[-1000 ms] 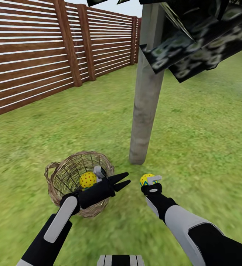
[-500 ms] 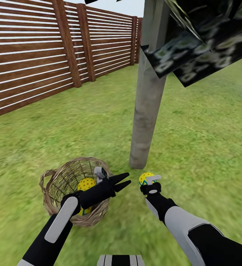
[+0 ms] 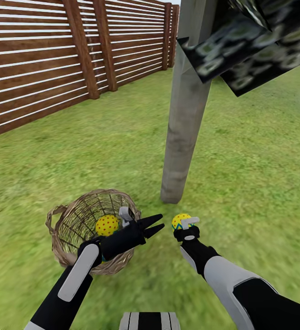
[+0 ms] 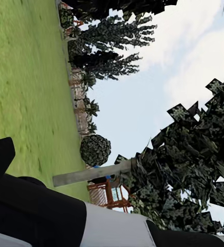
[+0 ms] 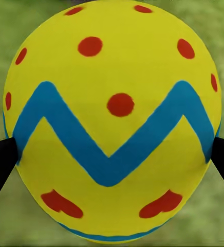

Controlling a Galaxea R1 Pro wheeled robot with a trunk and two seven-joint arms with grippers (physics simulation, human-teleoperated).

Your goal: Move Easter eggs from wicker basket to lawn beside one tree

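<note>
Two claws sit low in the head view. At lower centre the right claw (image 3: 185,224) pinches a yellow egg (image 5: 112,121) by its sides, just short of the tree trunk (image 3: 182,123). Left of it, the left claw (image 3: 153,224) gapes narrowly, holding nothing, over the wicker basket (image 3: 58,229), where another egg (image 3: 106,225) lies just behind the claw. Grass (image 3: 259,160) runs back to the fence (image 3: 35,68) at upper left.

A yellow egg (image 5: 112,121) sits close to the camera, with a broad blue zigzag band across its middle, a thin blue line lower down, round red dots above and red hearts below. The two black fingertips (image 5: 0,167) of the right gripper (image 5: 112,164) press against its opposite sides, jaws clamped on it. Behind it lies blurred green lawn (image 5: 222,31).
</note>
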